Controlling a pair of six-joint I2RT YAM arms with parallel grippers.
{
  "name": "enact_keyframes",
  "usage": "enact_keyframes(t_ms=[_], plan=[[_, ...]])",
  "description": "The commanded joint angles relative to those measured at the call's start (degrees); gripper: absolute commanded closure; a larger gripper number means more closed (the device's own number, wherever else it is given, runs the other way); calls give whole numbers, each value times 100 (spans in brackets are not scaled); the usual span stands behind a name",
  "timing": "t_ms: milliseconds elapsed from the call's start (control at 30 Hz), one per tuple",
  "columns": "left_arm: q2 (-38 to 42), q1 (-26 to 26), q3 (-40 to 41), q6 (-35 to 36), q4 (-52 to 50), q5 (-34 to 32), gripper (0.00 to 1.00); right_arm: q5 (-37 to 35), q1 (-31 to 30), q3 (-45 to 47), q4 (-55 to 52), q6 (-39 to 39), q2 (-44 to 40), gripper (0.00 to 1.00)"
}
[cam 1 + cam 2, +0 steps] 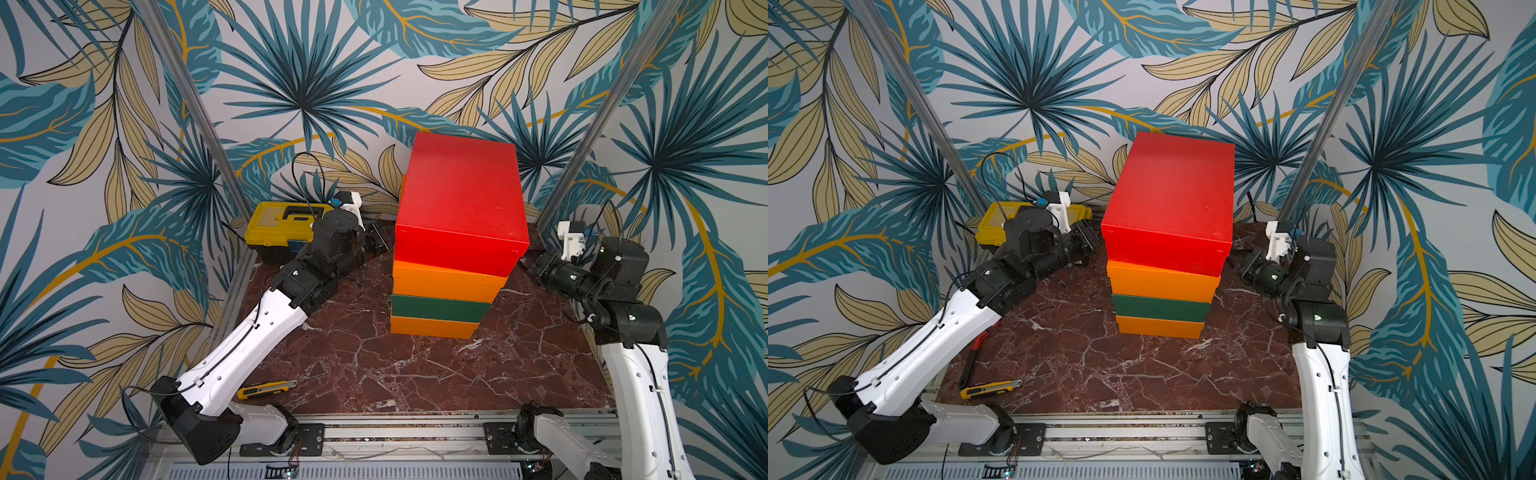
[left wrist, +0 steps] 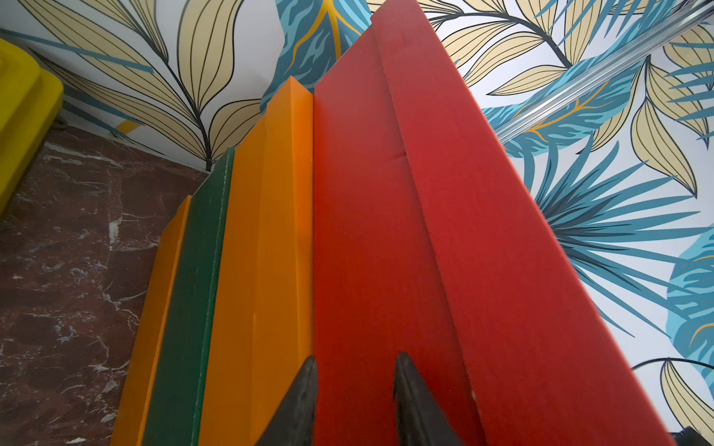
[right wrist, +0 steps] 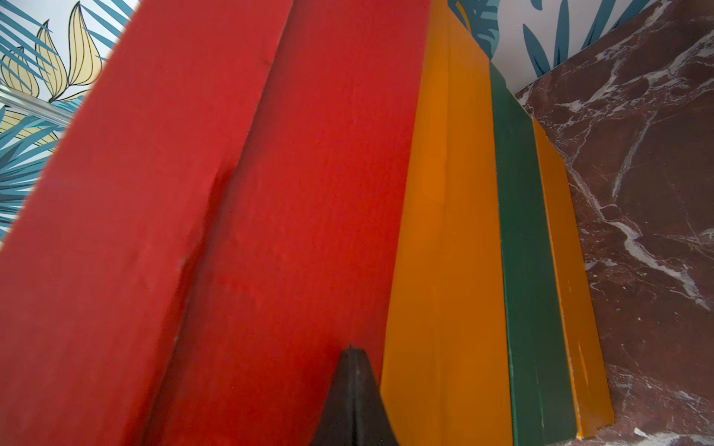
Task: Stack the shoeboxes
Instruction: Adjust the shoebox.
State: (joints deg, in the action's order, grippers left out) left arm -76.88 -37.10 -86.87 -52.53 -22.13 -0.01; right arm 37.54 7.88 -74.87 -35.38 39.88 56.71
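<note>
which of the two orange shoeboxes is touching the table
The bottom orange shoebox, on the table under the green shoebox; the upper orange shoebox sits between that and the red shoebox.

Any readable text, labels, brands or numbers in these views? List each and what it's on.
No readable text in any view.
red shoebox, upper orange shoebox, green shoebox, lower orange shoebox: plain, unmarked.
yellow toolbox, utility knife: any marking too small to read.
</note>
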Motion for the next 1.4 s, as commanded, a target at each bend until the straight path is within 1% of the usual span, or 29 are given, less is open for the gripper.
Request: enact_keyframes(t_ms=[0,333,833,1167,1367], plan=[[116,-106,89,-79,-8,170,65,34,-54,-106,152,-28,40,96],[209,-245,306,-257,-13,236,65,28,-52,-245,126,-65,83,96],[349,-432,337,-275,-19,194,66,206,-50,-295,303,35,266,96],[415,-438,414,-196,-19,19,66,253,-76,-119,206,96,-53,96],[616,-442,633,-187,-11,-288,65,201,-111,-14,191,84,-152,96]])
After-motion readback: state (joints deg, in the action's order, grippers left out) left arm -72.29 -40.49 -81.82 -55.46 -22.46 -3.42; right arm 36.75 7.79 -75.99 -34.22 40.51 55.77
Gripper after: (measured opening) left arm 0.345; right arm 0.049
